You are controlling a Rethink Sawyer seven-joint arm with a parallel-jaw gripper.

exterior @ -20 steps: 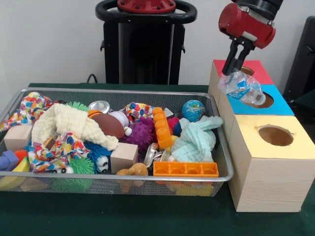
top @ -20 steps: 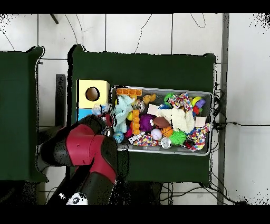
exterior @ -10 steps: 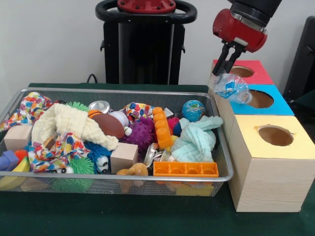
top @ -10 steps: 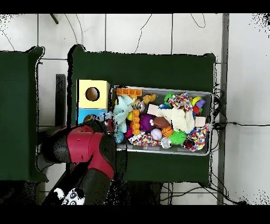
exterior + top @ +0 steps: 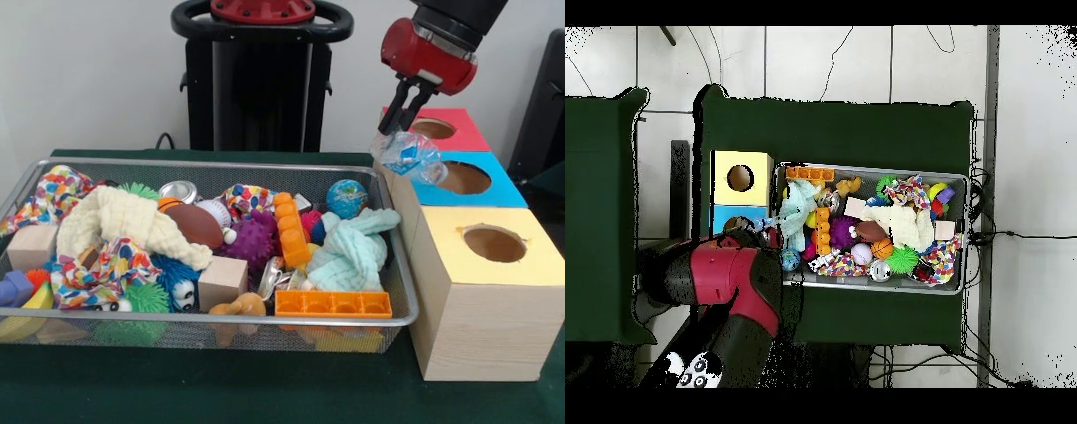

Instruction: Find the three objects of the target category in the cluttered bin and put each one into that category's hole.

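Observation:
My gripper [image 5: 396,131] hangs above the left edge of the blue box [image 5: 494,191], shut on a crumpled clear plastic bottle [image 5: 413,157] with a blue label. The bottle dangles tilted just left of the blue box's hole [image 5: 464,177], beside the bin's far right corner. A red box [image 5: 459,129] with a hole stands behind it and a yellow box [image 5: 521,252] with a hole in front. In the overhead view the red arm [image 5: 725,280] covers the red box and part of the blue box [image 5: 725,214]; the yellow box [image 5: 757,165] shows whole.
The wire bin [image 5: 212,322] left of the boxes is packed with toys: a cream cloth [image 5: 132,223], mint cloth [image 5: 353,252], orange tray [image 5: 333,304], wooden blocks [image 5: 222,281], a globe ball [image 5: 347,198], a purple spiky ball [image 5: 250,240] and a metal can [image 5: 179,191].
The gripper has carried the bottle a little to the left and down, from over the blue box's hole to its left edge. Bin contents are unchanged.

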